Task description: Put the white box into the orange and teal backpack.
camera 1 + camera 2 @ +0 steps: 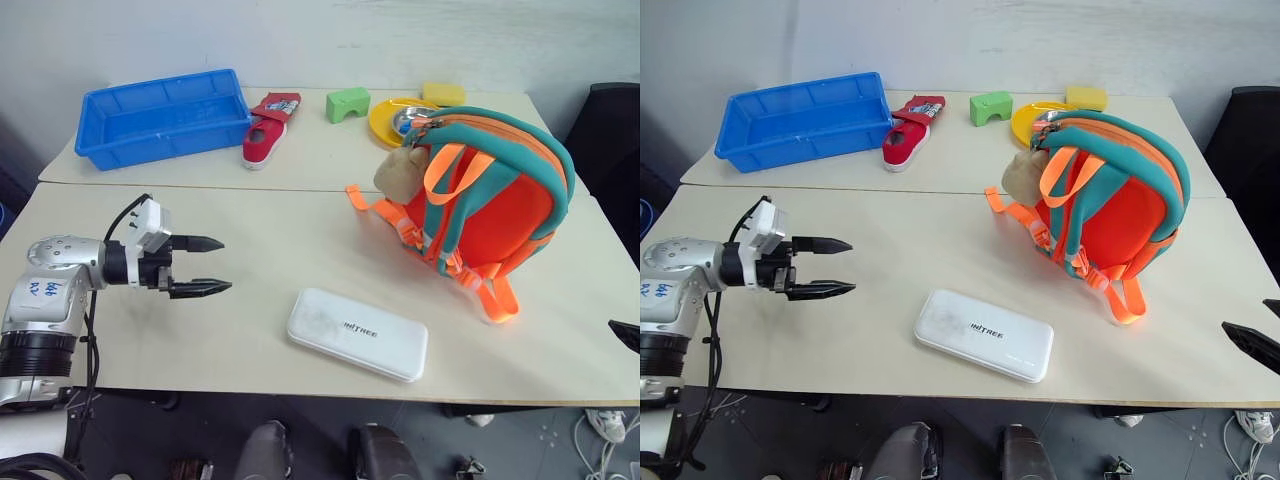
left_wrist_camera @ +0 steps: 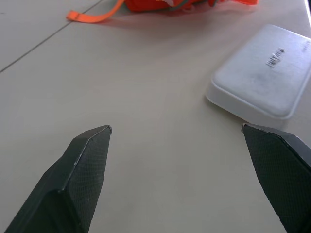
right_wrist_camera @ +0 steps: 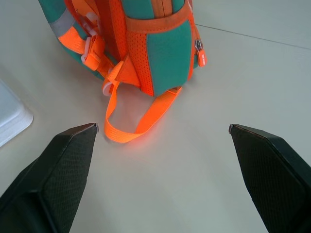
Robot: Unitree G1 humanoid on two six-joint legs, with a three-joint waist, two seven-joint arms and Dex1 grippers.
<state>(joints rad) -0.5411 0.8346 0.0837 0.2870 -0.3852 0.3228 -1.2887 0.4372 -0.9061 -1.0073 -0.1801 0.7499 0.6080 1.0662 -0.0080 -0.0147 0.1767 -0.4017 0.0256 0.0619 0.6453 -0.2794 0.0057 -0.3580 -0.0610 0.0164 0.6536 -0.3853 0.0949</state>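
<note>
The white box (image 1: 358, 333) lies flat near the table's front edge, dark lettering on its lid; the left wrist view shows it too (image 2: 262, 77). Right of it and farther back stands the orange and teal backpack (image 1: 490, 195), upright, straps toward me, a tan plush bear (image 1: 402, 172) at its side. My left gripper (image 1: 203, 266) hovers open over the table, left of the box, pointing at it, nothing between its fingers. My right gripper (image 3: 163, 128) is open and empty, facing the backpack's base (image 3: 146, 43) and a strap loop; one black fingertip (image 1: 1252, 345) shows at the right edge.
On the far table sit a blue bin (image 1: 160, 115), a red shoe (image 1: 268, 130), a green block (image 1: 347, 104), a yellow plate (image 1: 392, 120) and a yellow block (image 1: 443, 93). A seam (image 1: 250, 190) joins the two tables. A dark chair (image 1: 612, 150) stands at the right.
</note>
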